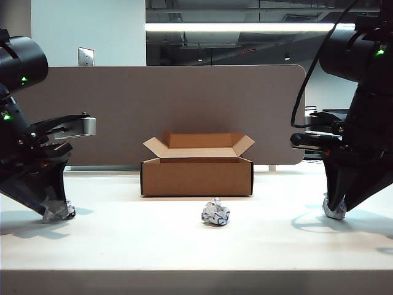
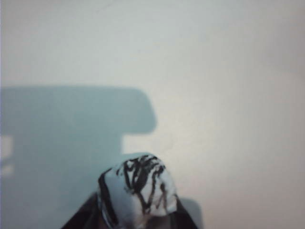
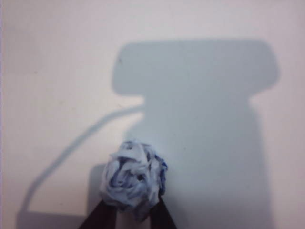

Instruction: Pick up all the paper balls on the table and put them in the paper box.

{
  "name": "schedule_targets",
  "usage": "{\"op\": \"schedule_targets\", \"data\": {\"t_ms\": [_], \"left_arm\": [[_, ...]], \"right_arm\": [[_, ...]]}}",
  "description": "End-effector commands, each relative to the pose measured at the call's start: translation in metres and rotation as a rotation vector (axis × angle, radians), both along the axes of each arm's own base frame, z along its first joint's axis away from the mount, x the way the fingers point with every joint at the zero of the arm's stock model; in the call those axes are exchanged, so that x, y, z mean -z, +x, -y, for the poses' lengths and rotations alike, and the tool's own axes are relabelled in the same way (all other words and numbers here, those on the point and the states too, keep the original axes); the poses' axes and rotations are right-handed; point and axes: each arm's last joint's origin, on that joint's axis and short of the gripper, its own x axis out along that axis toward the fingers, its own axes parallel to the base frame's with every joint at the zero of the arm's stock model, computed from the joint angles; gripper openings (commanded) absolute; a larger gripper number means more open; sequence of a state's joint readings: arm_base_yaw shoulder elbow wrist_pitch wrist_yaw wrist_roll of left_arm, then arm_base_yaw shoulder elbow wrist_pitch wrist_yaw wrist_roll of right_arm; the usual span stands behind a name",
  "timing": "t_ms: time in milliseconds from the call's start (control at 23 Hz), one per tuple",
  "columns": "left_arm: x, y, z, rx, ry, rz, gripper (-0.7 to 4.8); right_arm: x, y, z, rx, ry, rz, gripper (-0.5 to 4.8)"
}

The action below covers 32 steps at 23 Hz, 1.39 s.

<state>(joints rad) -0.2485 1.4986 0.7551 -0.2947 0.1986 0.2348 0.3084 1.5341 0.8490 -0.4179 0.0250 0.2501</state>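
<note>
Three paper balls lie on the table (image 1: 123,246), and the box behind them shows no ball inside from this angle; its floor is hidden by the front wall.

Nearest to the camera, the middle ball (image 1: 215,212) rests alone on the white surface, well apart from both arms and just in front of the paper box (image 1: 196,176). No gripper is close to it.

At the left edge, the left gripper (image 1: 56,210) is down at the table with the left ball (image 1: 58,211) between its fingers. In the left wrist view this ball (image 2: 137,191) sits right between the two dark fingertips (image 2: 83,217), which touch its sides, so the jaws are gripping it.

On the right side, the right gripper (image 1: 334,208) also points down, with the right ball (image 1: 334,209) between its tips. The right wrist view shows that ball (image 3: 133,180) pinched by the fingers (image 3: 102,217) from both sides.

Both balls are still on the surface. I judge that the coming move is to lift each one and carry it inward, toward the open box, which stands between the arms and farther back, flaps spread outward.
</note>
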Motion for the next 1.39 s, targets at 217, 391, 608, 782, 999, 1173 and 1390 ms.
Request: {"op": "schedule_targets", "data": {"t_ms": [217, 391, 608, 782, 999, 1173, 1390], "left_arm": [[-0.001, 0.001, 0.001, 0.001, -0.007, 0.010, 1.82], [-0.002, 0.001, 0.001, -0.003, -0.010, 0.009, 1.78], [-0.002, 0.001, 0.001, -0.003, -0.010, 0.009, 1.18], [-0.002, 0.001, 0.001, -0.003, -0.010, 0.010, 1.19], [-0.005, 0.003, 0.001, -0.003, -0.012, 0.015, 1.21], [-0.014, 0.009, 0.003, -0.005, -0.021, 0.033, 2.47], [-0.029, 0.019, 0.005, -0.005, -0.035, 0.090, 2.49]], "right_arm": [[-0.002, 0.001, -0.001, -0.001, 0.005, 0.013, 1.02], [-0.002, 0.001, -0.001, -0.017, -0.004, 0.017, 0.84], [-0.002, 0.001, -0.001, -0.017, -0.004, 0.017, 0.84], [-0.002, 0.001, -0.001, -0.017, -0.004, 0.016, 0.84], [-0.002, 0.001, -0.001, -0.017, -0.004, 0.018, 0.84], [-0.002, 0.001, -0.001, -0.017, -0.005, 0.019, 0.84], [-0.002, 0.002, -0.001, -0.017, -0.004, 0.023, 0.84]]}}
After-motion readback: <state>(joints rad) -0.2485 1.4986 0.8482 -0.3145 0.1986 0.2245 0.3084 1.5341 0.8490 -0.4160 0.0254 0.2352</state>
